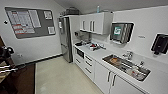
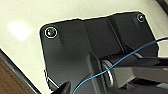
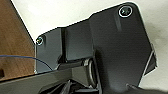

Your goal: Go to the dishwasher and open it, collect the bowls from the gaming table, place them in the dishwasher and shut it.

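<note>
Nearest, at the right edge, white cupboard doors (image 1: pixel 110 77) with bar handles stand under a white worktop (image 1: pixel 100 54) that runs from near right to far along the right-hand wall. A steel sink (image 1: pixel 126 65) is set into the near part of the worktop and holds several items too blurred to identify; a tap (image 1: pixel 128 55) stands at its far side. On the wall above are a dark dispenser (image 1: pixel 160 43) to the right and a second dispenser (image 1: pixel 121 32) further along. At the near left edge, dark equipment (image 1: pixel 6 53) and a brown wooden surface (image 1: pixel 20 80) meet the pale floor (image 1: pixel 62 77).

Beyond the sink, a column of white drawers (image 1: pixel 88 64) is followed by a dark-fronted built-in unit (image 1: pixel 80 53); whether this is the dishwasher cannot be told. Clutter sits on the far worktop below white wall cupboards (image 1: pixel 93 23). A tall steel fridge (image 1: pixel 65 38) stands at the far end. A grey noticeboard (image 1: pixel 30 21) with papers hangs on the left wall.

State of the fingers on either arm: cannot tell. Both wrist views show the pale floor bordered by brown wood.
</note>
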Tool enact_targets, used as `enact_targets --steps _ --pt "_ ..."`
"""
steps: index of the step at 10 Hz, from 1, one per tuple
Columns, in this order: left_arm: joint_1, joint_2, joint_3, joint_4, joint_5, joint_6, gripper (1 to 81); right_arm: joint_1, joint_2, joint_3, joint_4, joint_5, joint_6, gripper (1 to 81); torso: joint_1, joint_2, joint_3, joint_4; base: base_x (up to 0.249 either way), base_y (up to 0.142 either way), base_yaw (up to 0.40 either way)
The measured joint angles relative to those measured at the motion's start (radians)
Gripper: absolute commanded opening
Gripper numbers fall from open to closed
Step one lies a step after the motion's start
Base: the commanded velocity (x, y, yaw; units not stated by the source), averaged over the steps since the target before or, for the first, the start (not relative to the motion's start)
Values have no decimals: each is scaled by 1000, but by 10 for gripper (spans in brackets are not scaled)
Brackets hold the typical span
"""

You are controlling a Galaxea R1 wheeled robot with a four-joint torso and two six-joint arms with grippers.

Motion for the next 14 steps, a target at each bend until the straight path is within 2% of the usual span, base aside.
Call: enact_targets --steps 3,14 --pt "0 -19 24 0 1 0 811 -8 -44 44 0 4 -5 811 0 0 0 0 0 0 357" --pt "3 -60 39 -2 4 -7 811 -10 -27 12 0 12 -6 811 0 0 0 0 0 0 357"
